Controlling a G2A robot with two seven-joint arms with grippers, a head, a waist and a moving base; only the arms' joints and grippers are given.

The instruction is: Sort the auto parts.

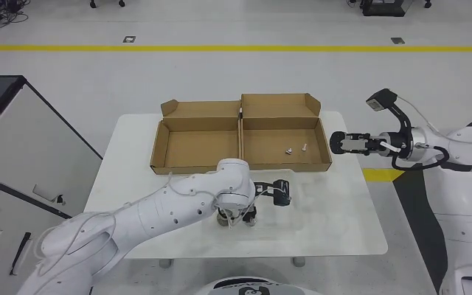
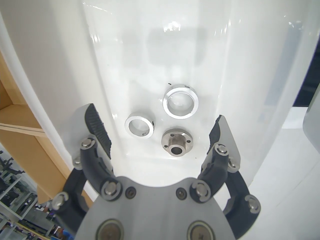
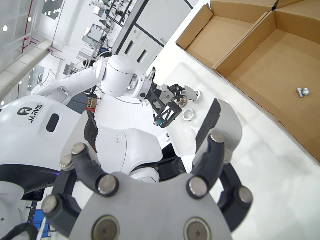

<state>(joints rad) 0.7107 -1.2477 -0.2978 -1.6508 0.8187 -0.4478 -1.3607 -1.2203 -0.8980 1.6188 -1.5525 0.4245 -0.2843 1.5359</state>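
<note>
**While the left gripper [image 2: 155, 113] hangs open over three parts, the right gripper [image 3: 153, 116] is well off to the side**

Since all three loose parts lie in the white tray directly under the left gripper, framed between its spread fingers, that arm is clearly the nearer one for the next pick. The flanged hub [image 2: 175, 141] sits closest to the gripper's palm, resting on its flange with the boss and bore facing up. Just beside it lies the small ring [image 2: 140, 135], and a little farther out the large ring [image 2: 180, 88]. Both rings lie flat with their bores upward, and no part touches another. Being round, they offer no long axis to line up with, so a straight descent should do. The fingers would still have to close on one part without nudging its neighbours. The right gripper, also released and holding nothing, hangs at the table's edge just beside the right-hand box [image 1: 269, 151], well apart from the parts. Two small bolts [image 3: 305, 91] already lie in that box. The left-hand box [image 1: 195, 151] stands against it.
</note>
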